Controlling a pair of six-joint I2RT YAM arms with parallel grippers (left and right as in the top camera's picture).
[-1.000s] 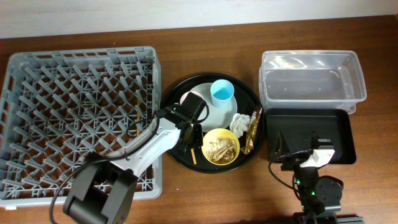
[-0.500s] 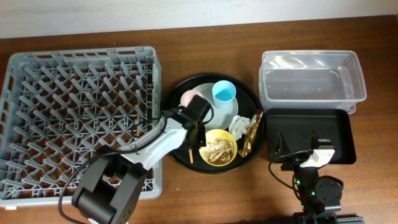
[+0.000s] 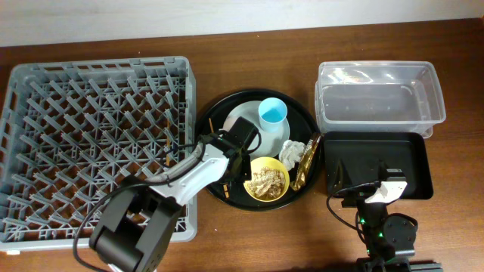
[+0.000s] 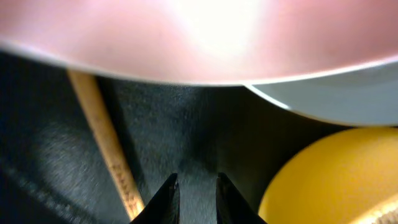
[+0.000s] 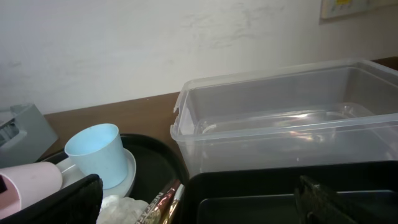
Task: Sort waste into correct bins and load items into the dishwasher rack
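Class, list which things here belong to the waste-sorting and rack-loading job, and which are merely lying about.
Job: napkin, gold wrapper, food scraps, yellow bowl, blue cup, pink cup, plate, chopstick, clear tub, black rectangular tray, rack.
Merely there: round black tray, table.

Place is reading as a robotics lab bench, staged as a kitchen clean-up. A bare wooden worktop (image 3: 257, 60) is sitting against a plain white wall (image 5: 155, 43). A rack (image 3: 98, 143), a clear tub (image 3: 378, 102) and a black tray (image 3: 363, 151) are standing loose on it beside a round tray (image 3: 219, 113) that is carrying a cup (image 3: 272, 113) and a bowl (image 3: 266, 179). The left arm (image 3: 189, 170) and right arm (image 3: 386, 227) are standing at the near edge.
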